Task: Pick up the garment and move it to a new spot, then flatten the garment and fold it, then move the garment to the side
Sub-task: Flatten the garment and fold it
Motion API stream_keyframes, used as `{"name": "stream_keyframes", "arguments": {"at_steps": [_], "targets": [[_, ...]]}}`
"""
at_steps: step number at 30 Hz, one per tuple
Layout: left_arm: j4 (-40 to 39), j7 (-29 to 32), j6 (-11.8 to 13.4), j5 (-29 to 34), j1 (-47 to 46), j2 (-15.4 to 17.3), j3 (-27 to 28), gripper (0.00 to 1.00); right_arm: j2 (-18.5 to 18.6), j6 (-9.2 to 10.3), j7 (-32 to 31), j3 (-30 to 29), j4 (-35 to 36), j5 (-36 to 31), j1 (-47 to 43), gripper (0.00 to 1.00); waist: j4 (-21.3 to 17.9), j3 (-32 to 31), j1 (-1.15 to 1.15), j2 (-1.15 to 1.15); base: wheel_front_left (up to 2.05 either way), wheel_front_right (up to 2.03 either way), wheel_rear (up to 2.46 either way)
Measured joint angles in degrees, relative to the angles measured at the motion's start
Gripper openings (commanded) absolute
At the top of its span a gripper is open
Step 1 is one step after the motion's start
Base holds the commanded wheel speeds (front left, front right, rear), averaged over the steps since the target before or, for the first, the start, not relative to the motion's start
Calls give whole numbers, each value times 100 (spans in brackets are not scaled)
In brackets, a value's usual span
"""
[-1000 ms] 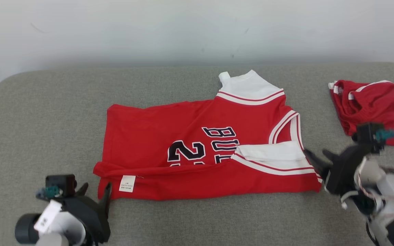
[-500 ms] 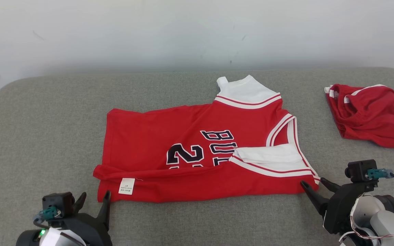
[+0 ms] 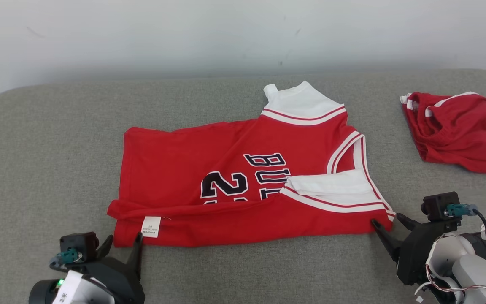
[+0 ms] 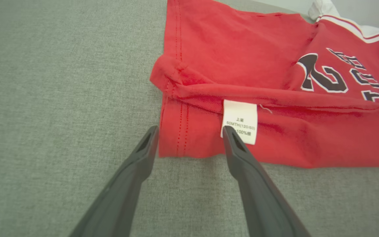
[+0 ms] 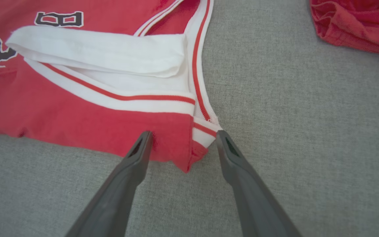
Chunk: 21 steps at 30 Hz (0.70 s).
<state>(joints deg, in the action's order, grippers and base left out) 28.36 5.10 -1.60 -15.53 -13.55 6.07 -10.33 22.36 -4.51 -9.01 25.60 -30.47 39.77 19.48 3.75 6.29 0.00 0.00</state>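
The garment, a red sleeveless jersey, lies mid-surface in my head view. Its hem points toward 9 o'clock and its white-trimmed shoulders toward 3, and its 6 o'clock long edge is turned up over the print. I judge it light, soft and limp. It will sag and drag, and the doubled layers may slide apart unless both are pinched together. The two corners of the near edge look like the best holds.

My left claw, at 7 o'clock, stands released with nothing gripped, its fingers spread either side of the hem corner beside the care label. My right claw, at 4 o'clock, is likewise spread wide and empty, straddling the striped shoulder corner. A second red piece sits crumpled at 2 o'clock, well apart, on the grey padded surface.
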Motion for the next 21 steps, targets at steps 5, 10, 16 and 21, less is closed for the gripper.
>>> {"name": "stream_keyframes", "arguments": {"at_steps": [5, 10, 16, 21], "targets": [[253, 49, -1, 60, -150, -7, -97, 100, -55, 13, -7, 65, -107, -65, 109, 100, -5, 85, 0, 0, 0, 0, 0], [556, 103, -43, 63, -342, -22, -111, 32, -104, 45, -65, 189, -245, -119, 226, 0, -6, 120, 0, 0, 0, 0, 0], [742, 141, -70, 40, -348, -56, -137, 0, -137, 22, -102, 213, -293, -116, 232, 0, -11, 128, 0, 0, 0, 0, 0], [781, 78, -94, 41, -331, -52, -138, 0, -165, -30, -25, 99, -385, 9, 201, 0, 4, 16, 0, 0, 0, 0, 0]]}}
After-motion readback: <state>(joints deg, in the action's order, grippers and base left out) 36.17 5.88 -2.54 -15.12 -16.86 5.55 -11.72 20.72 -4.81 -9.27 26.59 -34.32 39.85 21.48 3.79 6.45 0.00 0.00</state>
